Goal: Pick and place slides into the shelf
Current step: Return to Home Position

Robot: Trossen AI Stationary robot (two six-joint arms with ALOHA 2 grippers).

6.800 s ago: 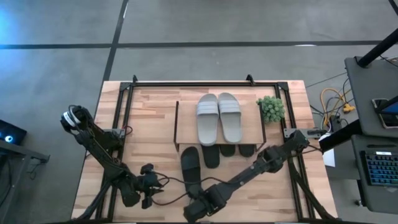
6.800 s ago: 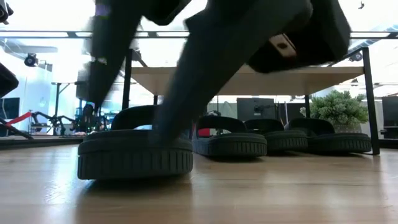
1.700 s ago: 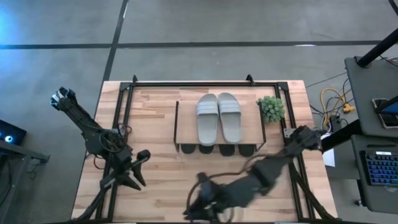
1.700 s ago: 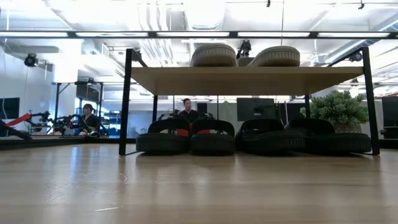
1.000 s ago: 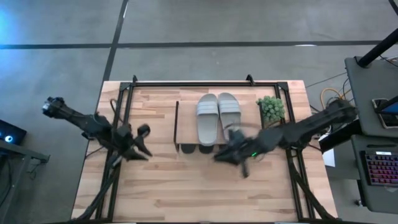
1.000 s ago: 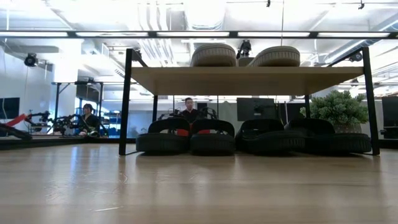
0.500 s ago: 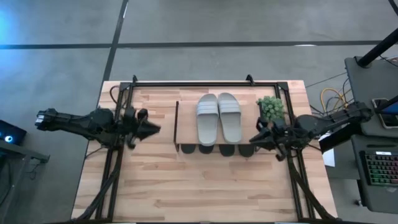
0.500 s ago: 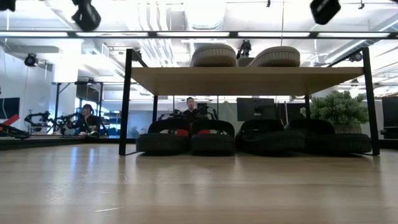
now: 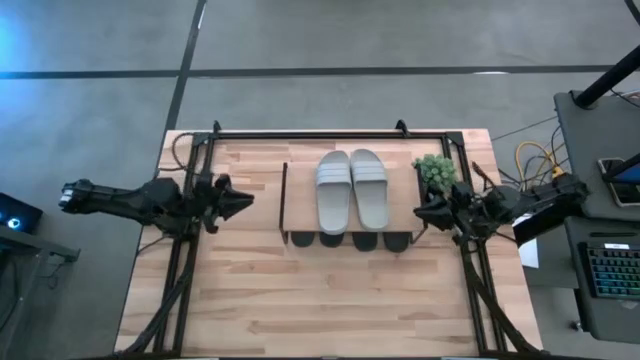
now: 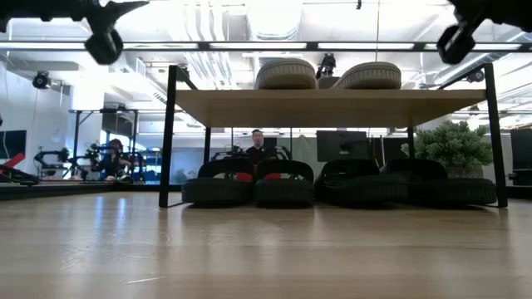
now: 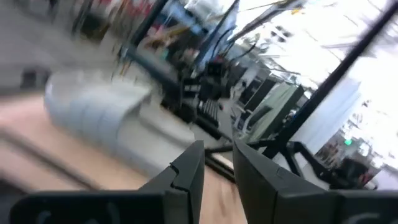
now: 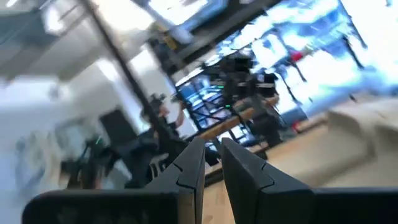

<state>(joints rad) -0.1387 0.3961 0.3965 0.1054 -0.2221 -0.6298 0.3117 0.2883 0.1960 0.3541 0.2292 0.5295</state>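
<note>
High view, status check:
1. Grey-white pair sits on shelf top board. Four black slides in a row underneath, heels just past near edge. All six stowed by my read; only arm parking left.
2. Left gripper hangs left of shelf, right gripper right of it. Both raised, clenched on nothing per wrist cams.
3. Small plant just beside shelf's right end, v. close to right gripper; only snag I see.

Open tabletop before the shelf; black slides fill underneath.
</note>
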